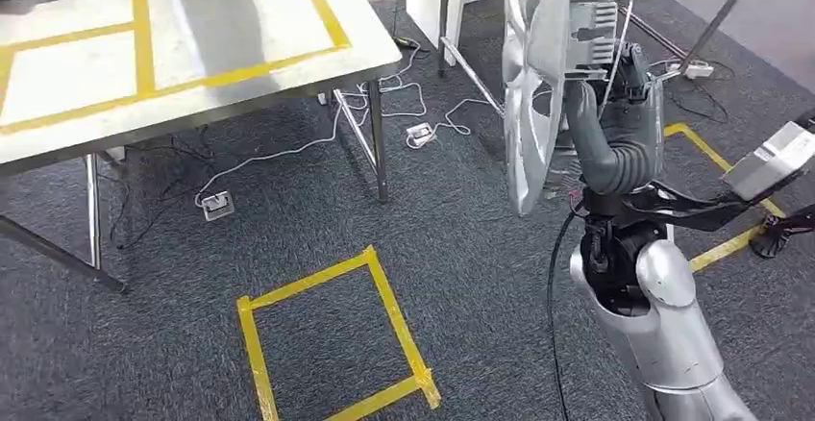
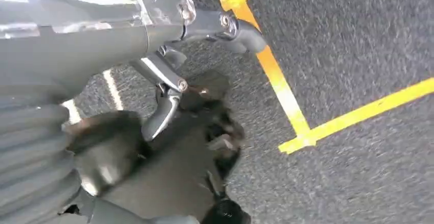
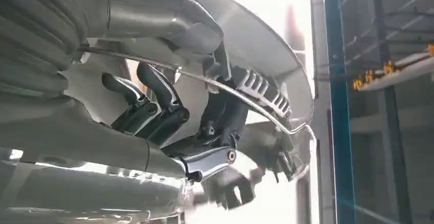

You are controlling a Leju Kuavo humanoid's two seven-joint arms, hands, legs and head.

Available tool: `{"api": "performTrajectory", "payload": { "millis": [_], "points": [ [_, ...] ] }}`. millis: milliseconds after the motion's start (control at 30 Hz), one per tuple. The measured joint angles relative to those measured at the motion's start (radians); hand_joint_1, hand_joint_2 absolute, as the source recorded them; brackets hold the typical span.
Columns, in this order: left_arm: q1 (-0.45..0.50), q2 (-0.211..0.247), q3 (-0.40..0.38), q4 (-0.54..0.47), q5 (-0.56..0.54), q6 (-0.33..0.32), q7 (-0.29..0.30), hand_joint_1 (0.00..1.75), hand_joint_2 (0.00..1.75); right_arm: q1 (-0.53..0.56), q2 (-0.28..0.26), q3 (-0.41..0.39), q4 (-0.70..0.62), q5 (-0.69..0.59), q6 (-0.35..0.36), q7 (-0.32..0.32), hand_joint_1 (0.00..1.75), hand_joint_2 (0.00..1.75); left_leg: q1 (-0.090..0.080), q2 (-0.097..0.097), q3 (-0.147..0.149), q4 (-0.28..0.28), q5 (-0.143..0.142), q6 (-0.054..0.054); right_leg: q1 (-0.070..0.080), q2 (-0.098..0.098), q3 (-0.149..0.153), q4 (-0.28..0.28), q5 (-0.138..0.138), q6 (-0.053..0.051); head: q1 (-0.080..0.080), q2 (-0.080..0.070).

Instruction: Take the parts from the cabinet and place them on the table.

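Note:
My right hand (image 1: 625, 85) is raised at the right of the head view and grips a large silver disc-shaped part (image 1: 527, 104) with a finned block and a wire on it. The part stands upright on edge, above the carpet. In the right wrist view the dark fingers (image 3: 153, 106) curl against the part's curved metal shell (image 3: 266, 35). The white table (image 1: 240, 65), marked with yellow tape rectangles, lies at the upper left, well apart from the part. My left hand (image 2: 169, 96) hangs over the carpet with its fingers apart and nothing in it.
A yellow tape square (image 1: 327, 344) marks the grey carpet in front of me. White cables and a socket box (image 1: 217, 205) lie under the table. A second table's legs (image 1: 461, 17) stand behind the part. A blue cabinet post (image 3: 335, 106) shows in the right wrist view.

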Motion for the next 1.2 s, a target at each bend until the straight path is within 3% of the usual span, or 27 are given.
{"api": "performTrajectory", "payload": {
  "millis": [33,100,133,167,200,267,300,333,367,433,467,533,567,633,733,1200],
  "points": [
    [0.000,0.000,0.000,0.000,0.001,0.000,-0.002,0.00,1.75,-0.006,0.002,0.003,0.003,0.000,0.003,-0.003,1.75,1.75,-0.003,-0.010,-0.003,0.002,-0.002,0.012,0.001,-0.008,0.003,-0.002,0.000,0.002,0.009,0.000],
    [-0.004,0.001,0.000,0.000,0.001,0.000,-0.005,0.00,1.75,-0.015,0.004,0.006,0.010,0.000,0.003,-0.010,1.75,1.75,-0.005,-0.036,-0.006,0.000,-0.001,0.025,-0.003,-0.030,0.008,-0.008,-0.002,0.009,0.011,0.000],
    [-0.007,0.003,0.001,0.000,0.002,0.000,-0.005,0.00,1.75,-0.018,0.005,0.006,0.013,0.000,0.003,-0.011,1.75,1.75,0.000,-0.053,0.001,-0.005,0.002,0.034,-0.008,-0.027,0.007,-0.005,-0.015,0.018,0.012,0.000],
    [-0.010,0.004,0.001,0.000,0.002,0.000,-0.007,0.00,1.75,-0.018,0.007,0.007,0.016,0.000,0.003,-0.011,1.75,1.75,-0.001,-0.066,0.002,-0.005,0.003,0.038,-0.014,0.029,0.003,0.025,-0.041,0.019,0.019,0.000],
    [-0.015,0.004,0.001,0.000,0.003,0.000,-0.007,0.00,1.75,-0.019,0.007,0.006,0.018,0.000,0.003,-0.013,1.75,1.75,-0.002,-0.078,0.002,-0.005,0.004,0.046,-0.014,0.065,-0.023,0.086,-0.077,0.017,0.023,0.000],
    [-0.020,0.003,0.001,0.000,0.003,-0.001,-0.007,0.00,1.75,-0.018,0.007,0.007,0.023,0.000,0.003,-0.015,1.75,1.75,-0.006,-0.104,0.003,-0.005,0.004,0.052,-0.010,0.090,-0.096,0.242,-0.142,0.015,0.037,0.000],
    [-0.020,0.003,0.001,0.000,0.002,-0.001,-0.007,0.00,1.75,-0.016,0.008,0.007,0.027,-0.001,0.003,-0.016,1.75,1.75,-0.010,-0.116,0.003,-0.005,0.005,0.054,-0.009,0.093,-0.126,0.297,-0.153,0.013,0.043,0.000],
    [-0.019,0.004,0.001,0.000,0.002,-0.001,-0.007,0.00,1.75,-0.016,0.008,0.007,0.031,-0.001,0.003,-0.016,1.75,1.75,-0.013,-0.127,0.004,-0.005,0.006,0.055,-0.009,0.094,-0.132,0.302,-0.143,0.009,0.047,0.000],
    [-0.018,0.005,0.001,0.000,0.002,-0.001,-0.007,0.00,1.75,-0.016,0.009,0.007,0.034,-0.001,0.003,-0.016,1.75,1.75,-0.015,-0.140,0.006,-0.005,0.006,0.056,-0.008,0.095,-0.117,0.257,-0.100,0.002,0.050,0.000],
    [-0.018,0.007,0.001,0.000,0.002,-0.001,-0.007,0.00,1.75,-0.017,0.009,0.007,0.037,-0.001,0.003,-0.016,1.75,1.75,-0.017,-0.154,0.011,-0.005,0.006,0.056,-0.002,0.099,-0.052,0.097,-0.002,-0.014,0.051,0.000],
    [-0.017,0.006,0.001,0.000,0.002,-0.001,-0.007,0.00,1.75,-0.020,0.009,0.007,0.037,-0.001,0.005,-0.016,1.75,1.75,-0.016,-0.156,0.010,-0.006,0.006,0.055,0.002,0.103,-0.032,0.038,0.016,-0.022,0.052,0.000],
    [-0.015,0.007,0.002,0.000,0.003,-0.001,-0.006,0.00,1.75,-0.023,0.010,0.009,0.038,-0.002,0.008,-0.016,1.75,1.75,-0.019,-0.158,-0.002,0.000,0.009,0.048,0.008,0.101,-0.021,0.006,0.011,-0.022,0.051,0.000],
    [-0.012,0.007,0.002,0.000,0.003,-0.002,-0.006,0.00,1.75,-0.023,0.011,0.011,0.038,-0.002,0.008,-0.018,1.75,1.75,-0.019,-0.154,-0.004,0.000,0.006,0.059,0.004,0.102,-0.022,0.002,0.011,0.006,0.047,0.000],
    [-0.010,0.007,0.002,0.000,0.003,-0.002,-0.006,0.00,1.75,-0.025,0.012,0.016,0.038,-0.001,0.007,-0.020,1.75,1.75,-0.019,-0.147,-0.002,-0.002,0.006,0.058,0.006,0.106,-0.021,0.002,0.010,-0.003,0.042,0.000],
    [-0.010,0.006,0.002,0.000,0.003,-0.002,-0.006,0.00,1.75,-0.026,0.013,0.018,0.038,-0.001,0.005,-0.020,1.75,1.75,-0.018,-0.138,0.003,-0.006,0.007,0.055,0.007,0.111,-0.020,0.002,0.012,-0.006,0.039,0.000],
    [-0.009,0.007,0.010,0.000,0.010,-0.013,-0.002,0.00,1.75,-0.026,0.014,0.031,0.040,-0.001,-0.002,-0.020,1.75,1.75,-0.019,-0.128,0.006,-0.009,0.002,0.049,0.007,0.121,-0.019,0.000,0.009,-0.010,0.040,0.000]
  ]
}}
